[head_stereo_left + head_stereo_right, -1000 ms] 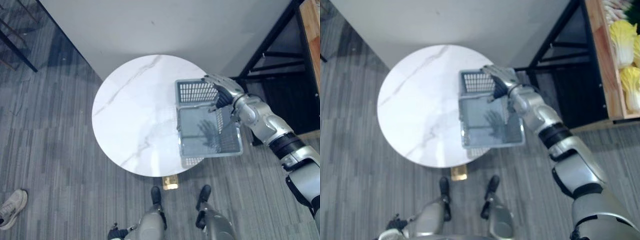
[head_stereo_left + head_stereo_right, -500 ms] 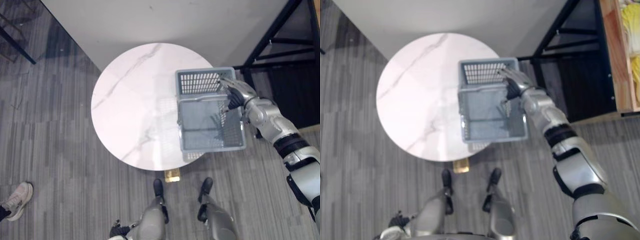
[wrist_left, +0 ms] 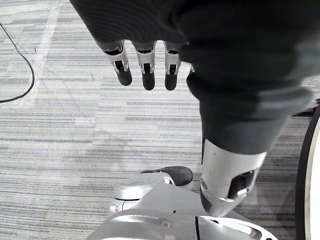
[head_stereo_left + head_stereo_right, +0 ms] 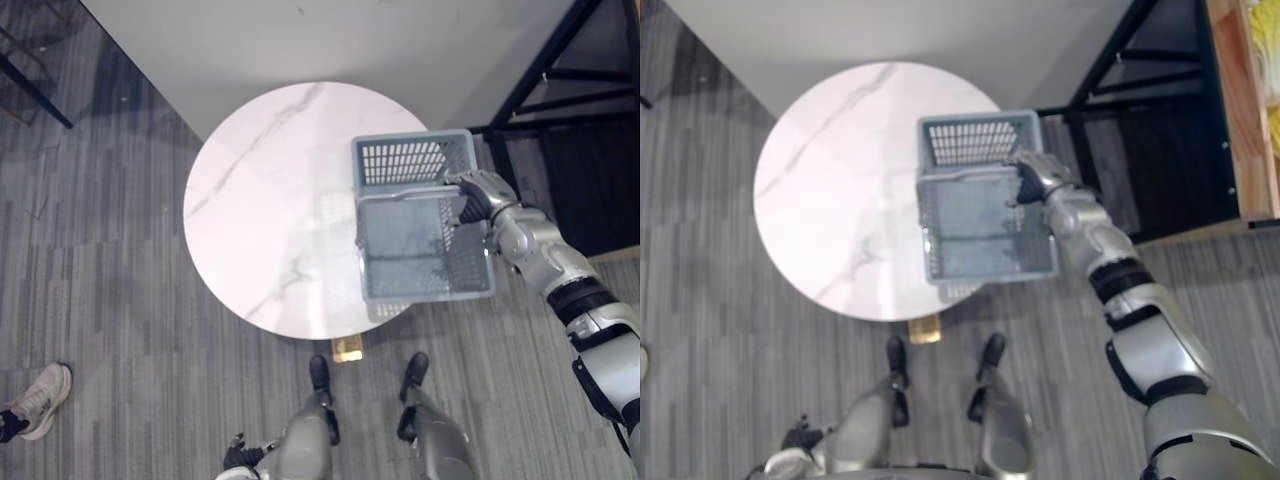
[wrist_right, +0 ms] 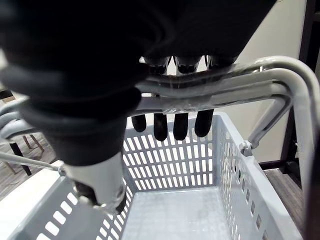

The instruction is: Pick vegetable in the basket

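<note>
The grey plastic basket (image 4: pixel 405 160) is at the table's (image 4: pixel 270 200) right-hand edge, its near end and right side overhanging the round white marble top; whether its base touches the top cannot be told. Its long axis runs straight away from the robot, opening upward, with the latticed short wall farthest away. The right hand (image 4: pixel 476 196) is open around the raised grey handles (image 5: pixel 220 82) at the basket's right side, its fingers (image 5: pixel 180 121) extended down behind the bars. The left hand (image 3: pixel 148 75) hangs low above the striped grey floor (image 3: pixel 60 130), fingers straight and holding nothing.
</note>
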{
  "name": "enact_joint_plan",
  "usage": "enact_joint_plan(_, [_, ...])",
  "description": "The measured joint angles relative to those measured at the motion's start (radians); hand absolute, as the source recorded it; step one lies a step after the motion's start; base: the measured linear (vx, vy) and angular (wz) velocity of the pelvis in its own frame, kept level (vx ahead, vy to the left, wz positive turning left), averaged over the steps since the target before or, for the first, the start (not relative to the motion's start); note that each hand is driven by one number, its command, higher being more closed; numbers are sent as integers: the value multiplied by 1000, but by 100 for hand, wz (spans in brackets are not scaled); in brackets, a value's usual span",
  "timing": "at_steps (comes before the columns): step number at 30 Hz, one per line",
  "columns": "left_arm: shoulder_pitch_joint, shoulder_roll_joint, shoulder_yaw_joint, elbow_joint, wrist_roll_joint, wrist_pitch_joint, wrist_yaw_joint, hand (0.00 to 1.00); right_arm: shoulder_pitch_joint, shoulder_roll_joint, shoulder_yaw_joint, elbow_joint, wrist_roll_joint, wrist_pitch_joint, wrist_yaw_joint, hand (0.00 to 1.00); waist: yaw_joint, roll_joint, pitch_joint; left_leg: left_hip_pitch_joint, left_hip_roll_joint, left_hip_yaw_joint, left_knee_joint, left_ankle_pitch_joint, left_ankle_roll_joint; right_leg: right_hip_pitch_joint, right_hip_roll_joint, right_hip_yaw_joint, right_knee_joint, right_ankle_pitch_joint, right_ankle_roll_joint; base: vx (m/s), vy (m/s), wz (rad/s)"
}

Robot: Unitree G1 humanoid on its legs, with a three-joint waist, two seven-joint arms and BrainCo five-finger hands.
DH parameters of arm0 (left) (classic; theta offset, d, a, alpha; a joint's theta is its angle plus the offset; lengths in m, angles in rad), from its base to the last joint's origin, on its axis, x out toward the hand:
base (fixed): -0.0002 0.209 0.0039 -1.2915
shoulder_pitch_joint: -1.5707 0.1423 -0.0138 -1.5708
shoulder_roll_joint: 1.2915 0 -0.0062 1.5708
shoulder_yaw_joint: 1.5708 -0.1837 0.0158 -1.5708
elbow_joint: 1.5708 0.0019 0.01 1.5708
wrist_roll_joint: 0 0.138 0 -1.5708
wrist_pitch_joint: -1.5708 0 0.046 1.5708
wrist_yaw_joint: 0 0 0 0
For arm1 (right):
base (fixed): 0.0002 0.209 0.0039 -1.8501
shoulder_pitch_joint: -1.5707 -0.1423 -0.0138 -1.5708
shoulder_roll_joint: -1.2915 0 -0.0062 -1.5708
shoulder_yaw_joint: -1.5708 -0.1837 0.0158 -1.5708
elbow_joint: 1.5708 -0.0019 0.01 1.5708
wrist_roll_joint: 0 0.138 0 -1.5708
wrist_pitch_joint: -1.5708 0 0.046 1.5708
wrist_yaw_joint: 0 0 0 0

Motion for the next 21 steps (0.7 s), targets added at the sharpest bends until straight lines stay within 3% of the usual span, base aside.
enact_joint_plan(15, [1,-1,4,0,2,2,19,0,-1,79,33,44,-10,13,31,100,8,-4,0,31,1,-5,-3,5,-1,33,0,-6,0,3,0,0,0,0])
enact_joint_plan(21, [2,0,23,-2,34,10,21,0,-1,117,110,20,-30,13,68,100,4,-30,-12,84,1,9,-37,19,-1,64,3,5,-2,5,3,2,5,-6])
